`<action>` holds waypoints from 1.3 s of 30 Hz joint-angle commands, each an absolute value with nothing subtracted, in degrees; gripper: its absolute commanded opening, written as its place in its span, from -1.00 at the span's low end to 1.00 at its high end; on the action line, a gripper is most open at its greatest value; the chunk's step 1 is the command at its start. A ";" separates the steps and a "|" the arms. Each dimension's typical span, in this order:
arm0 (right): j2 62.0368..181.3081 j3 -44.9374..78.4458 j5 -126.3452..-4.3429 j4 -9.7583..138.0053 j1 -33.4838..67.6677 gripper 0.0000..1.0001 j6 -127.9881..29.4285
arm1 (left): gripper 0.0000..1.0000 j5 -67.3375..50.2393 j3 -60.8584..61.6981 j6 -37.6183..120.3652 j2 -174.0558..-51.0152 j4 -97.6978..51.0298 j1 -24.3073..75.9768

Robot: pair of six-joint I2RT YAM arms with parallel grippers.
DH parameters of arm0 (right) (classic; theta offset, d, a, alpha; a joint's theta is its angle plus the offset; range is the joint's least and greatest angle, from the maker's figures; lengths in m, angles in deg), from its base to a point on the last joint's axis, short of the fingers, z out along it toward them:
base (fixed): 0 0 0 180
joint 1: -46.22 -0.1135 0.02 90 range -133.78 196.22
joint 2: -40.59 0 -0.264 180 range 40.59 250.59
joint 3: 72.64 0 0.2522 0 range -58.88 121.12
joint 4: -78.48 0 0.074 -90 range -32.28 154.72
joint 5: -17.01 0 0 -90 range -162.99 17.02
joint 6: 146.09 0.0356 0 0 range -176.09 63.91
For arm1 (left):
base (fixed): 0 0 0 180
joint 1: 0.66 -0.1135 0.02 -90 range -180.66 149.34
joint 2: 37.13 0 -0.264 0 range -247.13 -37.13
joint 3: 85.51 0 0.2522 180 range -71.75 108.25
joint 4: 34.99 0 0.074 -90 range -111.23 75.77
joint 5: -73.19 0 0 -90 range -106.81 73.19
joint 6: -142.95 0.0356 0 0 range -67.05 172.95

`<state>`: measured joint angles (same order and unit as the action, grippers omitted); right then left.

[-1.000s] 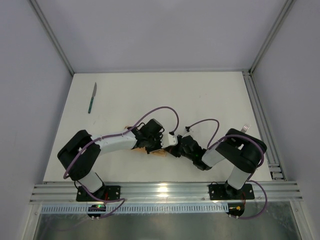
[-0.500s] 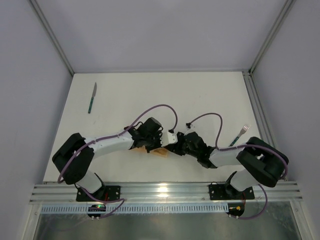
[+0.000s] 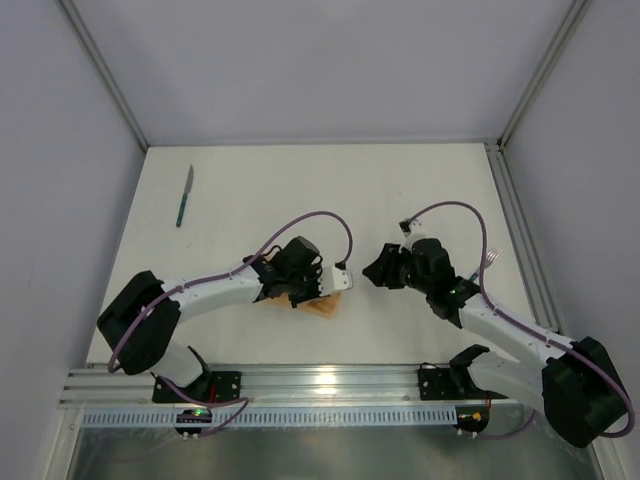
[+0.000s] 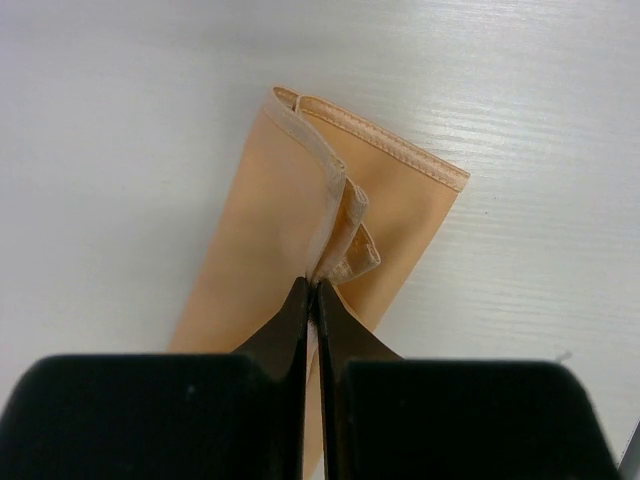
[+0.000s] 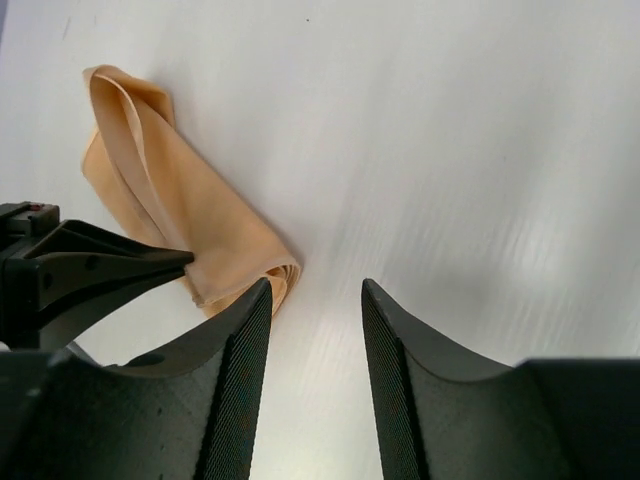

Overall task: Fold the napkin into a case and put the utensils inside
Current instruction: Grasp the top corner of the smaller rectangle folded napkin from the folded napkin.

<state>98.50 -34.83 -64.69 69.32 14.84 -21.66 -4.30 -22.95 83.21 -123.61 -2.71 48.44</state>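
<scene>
The left claw (image 4: 312, 288) is pinched shut on the folded napkin (image 4: 262, 235), seemingly by its top layer. The right claw (image 5: 315, 290) stands apart, empty, beside it. The knife (image 3: 185, 195) lies well away on the bench (image 3: 400, 190).

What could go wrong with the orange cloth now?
The left gripper pinches just a thin flap of the napkin, so a tug might undo the fold. The right gripper is open and off the cloth, so nothing else holds it down. The fork lies close beside the right arm, which might knock it.
</scene>
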 commanded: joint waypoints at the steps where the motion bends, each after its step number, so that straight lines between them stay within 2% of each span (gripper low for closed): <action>1: 102.89 -28.66 -57.46 70.85 16.95 -0.11 -40.57 | -1.00 -2.40 -23.41 84.24 -121.59 -5.06 48.38; 4: 111.06 -24.54 -49.12 76.05 16.95 -0.20 -46.93 | -1.00 -2.66 -23.67 84.50 -121.51 -5.15 48.38; 11: 123.73 -21.44 -41.35 84.48 16.69 -0.27 -50.74 | -1.00 -3.28 -24.46 85.12 -121.24 -5.23 48.38; 17: 129.44 -21.71 -39.58 92.14 9.24 -0.30 -52.48 | -1.00 -3.01 -23.85 84.42 -121.42 -5.23 48.38; 39: 132.61 -27.94 -43.10 101.10 3.24 -0.31 -54.51 | -1.00 1.12 -23.41 80.99 -120.27 -5.85 43.46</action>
